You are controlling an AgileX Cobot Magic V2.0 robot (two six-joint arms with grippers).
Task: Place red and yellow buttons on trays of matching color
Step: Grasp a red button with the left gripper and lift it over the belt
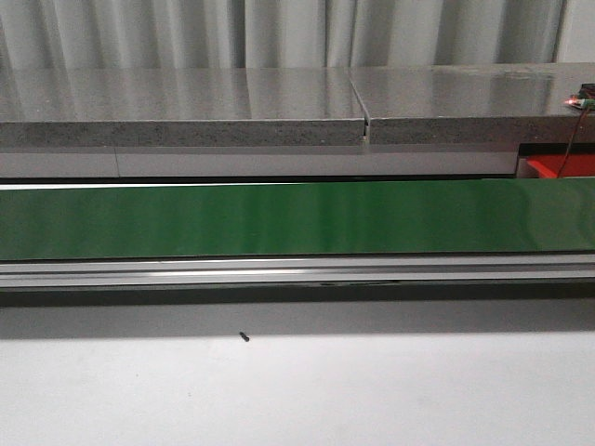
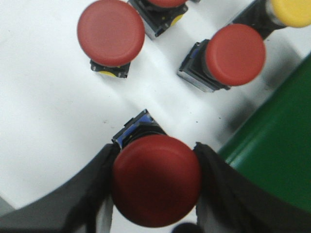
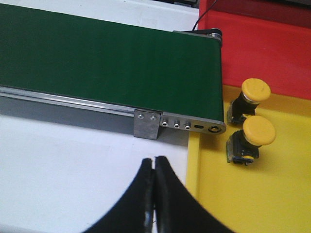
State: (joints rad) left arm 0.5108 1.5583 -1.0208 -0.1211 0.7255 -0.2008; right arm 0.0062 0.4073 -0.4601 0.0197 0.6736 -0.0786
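Observation:
In the left wrist view my left gripper (image 2: 156, 187) is shut on a red button (image 2: 156, 180), its black fingers pressed against both sides of the red cap. Two more red buttons (image 2: 111, 32) (image 2: 235, 54) stand on the white table beyond it, a third red cap (image 2: 166, 2) is cut off at the frame edge, and a yellow button (image 2: 291, 10) shows at the corner. In the right wrist view my right gripper (image 3: 155, 162) is shut and empty over the white table, beside the yellow tray (image 3: 272, 204). Two yellow buttons (image 3: 255, 90) (image 3: 258, 131) lie in that tray. A red tray (image 3: 272, 48) sits behind it.
The green conveyor belt (image 1: 297, 218) runs across the front view, with its metal rail (image 1: 297, 271) in front and a grey stone counter (image 1: 186, 107) behind. A red tray's corner (image 1: 558, 165) shows at the far right. A small dark screw (image 1: 244, 336) lies on the white table.

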